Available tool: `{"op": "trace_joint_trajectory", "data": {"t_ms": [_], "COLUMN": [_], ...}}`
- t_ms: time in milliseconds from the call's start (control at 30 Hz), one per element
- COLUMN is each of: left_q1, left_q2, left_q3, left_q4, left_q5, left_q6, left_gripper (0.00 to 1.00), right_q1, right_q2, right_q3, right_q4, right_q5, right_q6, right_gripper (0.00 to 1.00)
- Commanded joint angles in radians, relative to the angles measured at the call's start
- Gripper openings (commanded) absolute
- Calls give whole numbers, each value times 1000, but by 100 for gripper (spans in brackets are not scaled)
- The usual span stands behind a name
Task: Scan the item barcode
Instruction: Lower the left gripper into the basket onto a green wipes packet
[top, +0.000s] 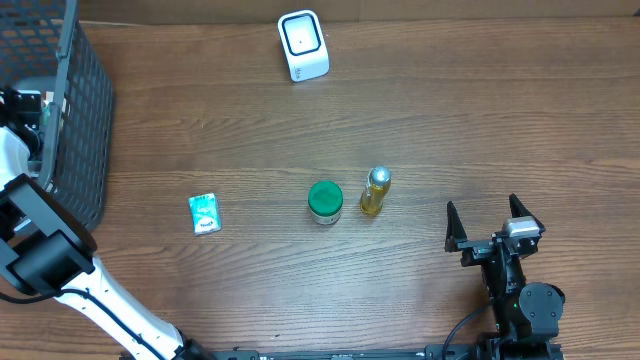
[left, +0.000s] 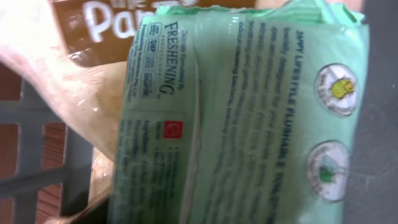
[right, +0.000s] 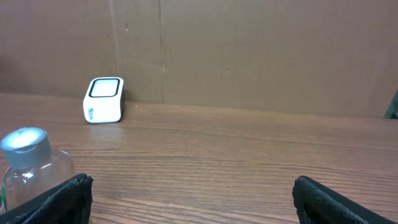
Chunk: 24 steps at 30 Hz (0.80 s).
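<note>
The green wipes pack (left: 249, 118) fills the left wrist view, right in front of the left gripper, down in the basket (top: 85, 120). That gripper's fingers do not show, so I cannot tell whether it grips. A brown package (left: 106, 25) and clear wrap (left: 56, 81) crowd beside the pack. The right gripper (top: 487, 225) stands open, empty, above the table (top: 450, 110). The bottle (top: 375, 190) is just ahead to its left, the jar (top: 324, 201) and packet (top: 204, 213) farther left, and the scanner (top: 302, 45) far ahead.

The green wipes pack (left: 249, 124) is blurred up close, its lower end cut off
</note>
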Motion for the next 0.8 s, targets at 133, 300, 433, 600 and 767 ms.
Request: {"op": "trace_joint_trajectory", "data": {"t_ms": [133,300,433,600,767], "left_q1": [5,4,0,-20,-55], "left_q2": [24,-59,-156,-293,-436], "left_q3": [-6,-6,-6,-6,-6], "left_q4": [-45,-24,-12,-8,-10], "left_q5": [-7,16,22,22,9], "left_q6": [-31,-109,-167,-245,-266], "left_gripper": [34,35,37,40,40], "right_q1": [-2,-2,-2,-2,-2], "right_q2": [-8,-8,-8,-8,-8], "right_q3": [-10,-10,-10,-10,-10], "right_q4": [3,3,3,3,3], "right_q5": [8,8,8,8,8], "right_q6": [-1,-1,-1,-1,-1], "right_gripper": [100,100,100,100,100]}}
